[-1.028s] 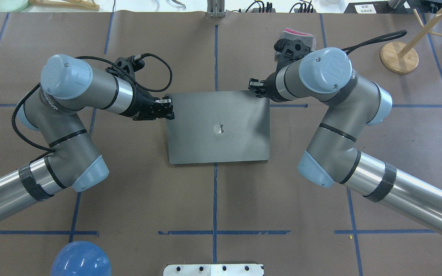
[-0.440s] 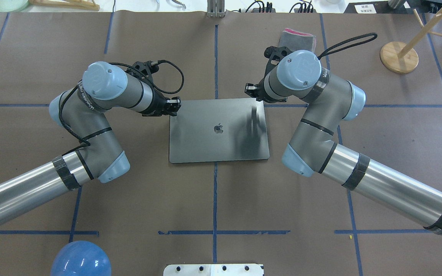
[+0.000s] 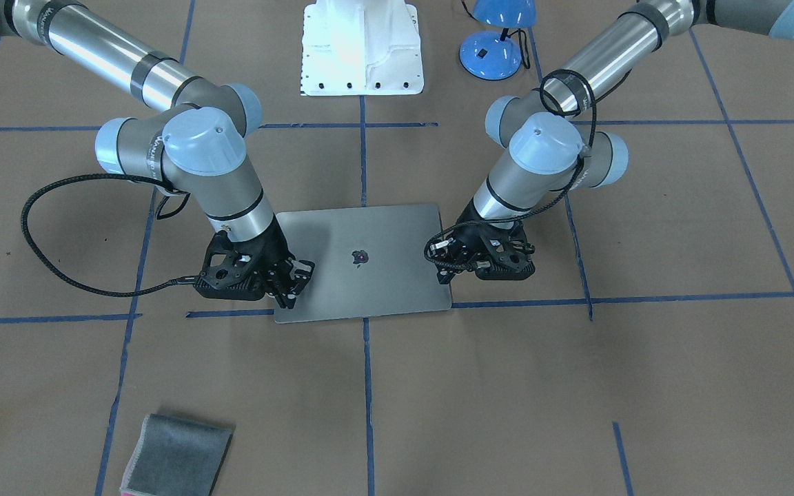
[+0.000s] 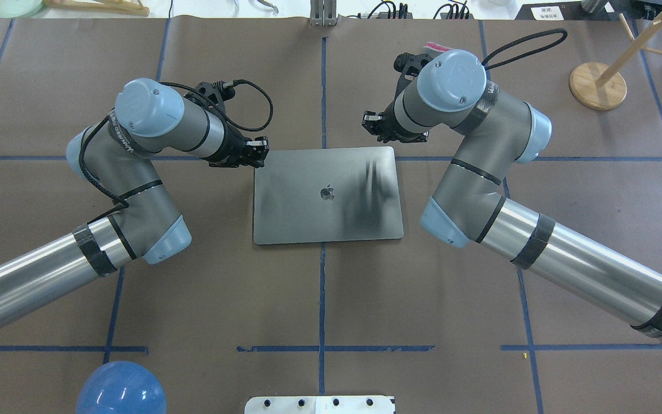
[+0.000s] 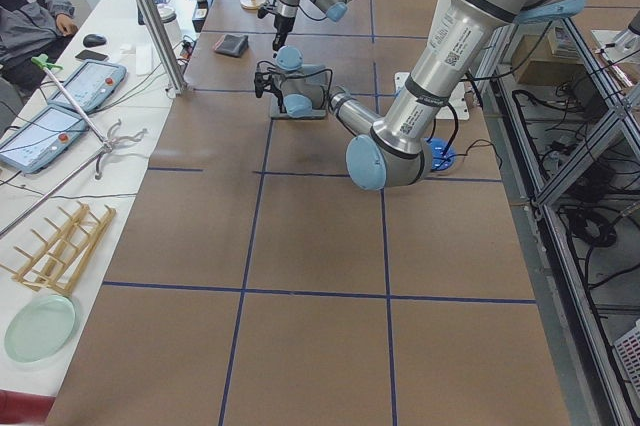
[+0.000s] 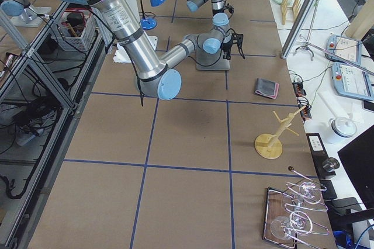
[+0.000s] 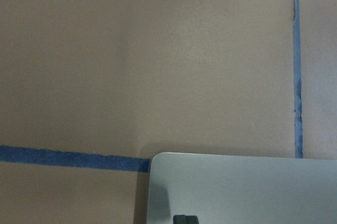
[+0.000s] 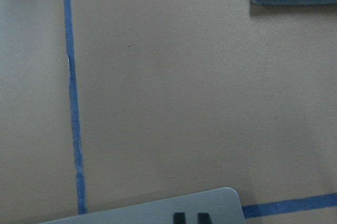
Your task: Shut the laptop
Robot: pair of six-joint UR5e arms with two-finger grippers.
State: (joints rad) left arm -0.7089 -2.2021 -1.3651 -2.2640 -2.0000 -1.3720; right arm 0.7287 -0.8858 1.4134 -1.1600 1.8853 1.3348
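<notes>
The laptop (image 4: 328, 195) lies shut and flat on the table, grey lid up with the dark apple logo showing; it also shows in the front-facing view (image 3: 362, 265). My left gripper (image 4: 253, 150) hovers at the lid's far left corner, fingers together and holding nothing; it also shows in the front-facing view (image 3: 446, 267). My right gripper (image 4: 374, 123) hovers by the far right corner, fingers close together and empty; it also shows in the front-facing view (image 3: 291, 286). Each wrist view shows one lid corner, the left (image 7: 237, 187) and the right (image 8: 174, 208), under the fingertips.
A folded grey cloth (image 3: 176, 455) lies beyond the laptop, partly hidden behind my right arm in the overhead view (image 4: 435, 46). A blue lamp (image 4: 121, 388) and the white base (image 3: 362, 48) stand at the robot's side. A wooden stand (image 4: 597, 85) is at the far right.
The lid has dropped from slightly raised to flat. Both grippers have moved off the lid's far corners, toward the far side of the table.
</notes>
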